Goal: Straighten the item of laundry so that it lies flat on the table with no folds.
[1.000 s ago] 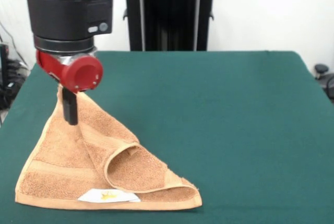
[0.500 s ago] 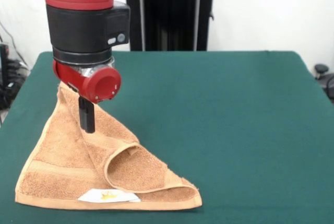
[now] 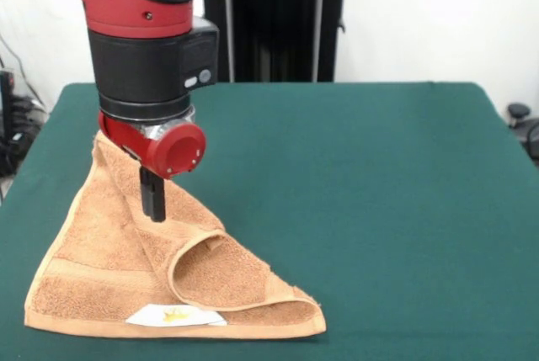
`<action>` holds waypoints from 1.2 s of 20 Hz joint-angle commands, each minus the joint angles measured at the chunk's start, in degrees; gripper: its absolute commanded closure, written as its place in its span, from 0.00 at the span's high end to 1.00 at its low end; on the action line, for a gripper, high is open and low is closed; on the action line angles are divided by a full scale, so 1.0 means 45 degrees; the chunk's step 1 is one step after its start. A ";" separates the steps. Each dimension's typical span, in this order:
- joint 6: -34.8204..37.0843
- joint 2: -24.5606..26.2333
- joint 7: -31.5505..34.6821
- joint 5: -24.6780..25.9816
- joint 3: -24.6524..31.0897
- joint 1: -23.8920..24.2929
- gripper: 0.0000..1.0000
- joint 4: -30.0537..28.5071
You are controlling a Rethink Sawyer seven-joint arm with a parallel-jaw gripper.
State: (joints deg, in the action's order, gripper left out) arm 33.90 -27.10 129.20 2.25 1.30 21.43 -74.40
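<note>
The orange-tan towel (image 3: 147, 273) lies bunched on the dark green counter (image 3: 379, 209), at the near left part of the surface as the front view shows it. It forms a rough triangle: a broad base along the near edge, with a white label (image 3: 175, 316) bearing a yellow mark on the lower border, and a narrow peak that reaches back behind the red and black arm's wrist (image 3: 156, 83). Near the middle of the cloth a flap is turned over into a rounded, open fold, its woven border band curling round like a lip. A second border band runs across the lower left part of the towel. The fingers (image 3: 152, 197) hang down below the red wrist housing as one dark, narrow shape, set against the upper slope of the towel, just right of its peak. The cloth's far corner lies on the counter behind the wrist, well below it and not touching it, while the dark tip of the fingers overlaps the terry surface in this view. The fingers are not holding the cloth, but whether they are shut or open cannot be told: only one dark bar shows, and no gap or pinch of fabric is plain. The rest of the counter to the right is bare green cloth.
</note>
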 commanded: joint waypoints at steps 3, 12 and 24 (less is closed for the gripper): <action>0.1601 0.0723 -0.0513 0.0373 0.1056 -0.0764 0.00 -0.0346; 0.1648 0.0658 -0.0458 0.0238 0.1085 -0.0756 0.00 -0.0525; 0.1530 0.0539 -0.0294 0.0438 0.0792 -0.1007 1.00 -0.0559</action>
State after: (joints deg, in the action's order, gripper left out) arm 34.66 -26.94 129.20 2.24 1.30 20.03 -74.40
